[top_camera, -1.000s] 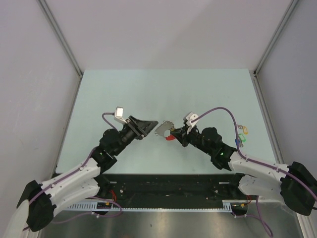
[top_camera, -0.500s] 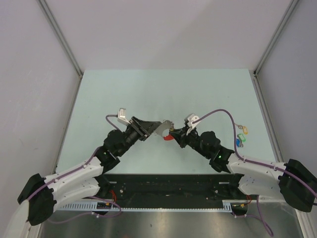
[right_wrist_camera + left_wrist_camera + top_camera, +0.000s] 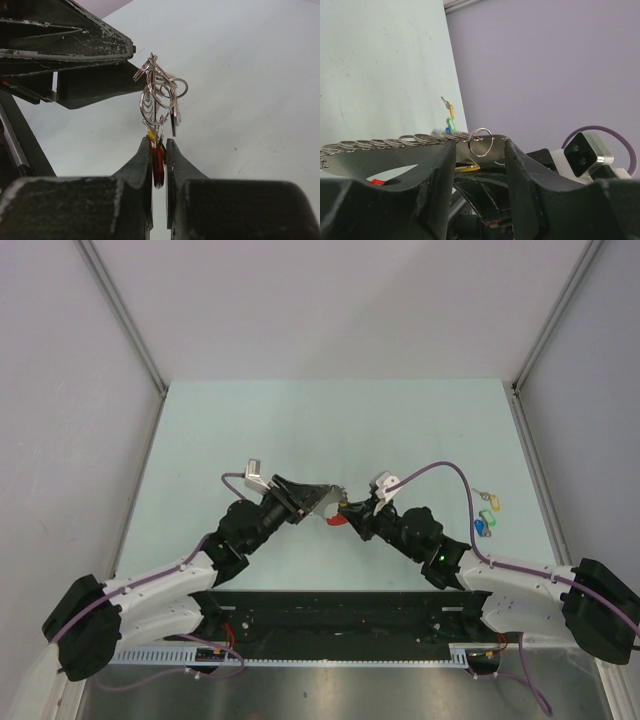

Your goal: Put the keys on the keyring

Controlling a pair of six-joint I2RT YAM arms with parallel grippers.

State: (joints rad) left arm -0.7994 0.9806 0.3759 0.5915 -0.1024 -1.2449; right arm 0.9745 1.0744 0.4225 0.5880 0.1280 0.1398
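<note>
Keyring (image 3: 159, 95) is hanging at frame centre, the right gripper (image 3: 158, 146) clamping its red band. The left gripper (image 3: 480, 145) is arriving, fingers apart but narrowing, likely steadying the ring; keys (image 3: 488, 504) are waiting at right.

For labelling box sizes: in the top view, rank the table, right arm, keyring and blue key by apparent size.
Table
Right arm
Keyring
Blue key
The jaws hide part of the keyring, so the last two are unsure.
</note>
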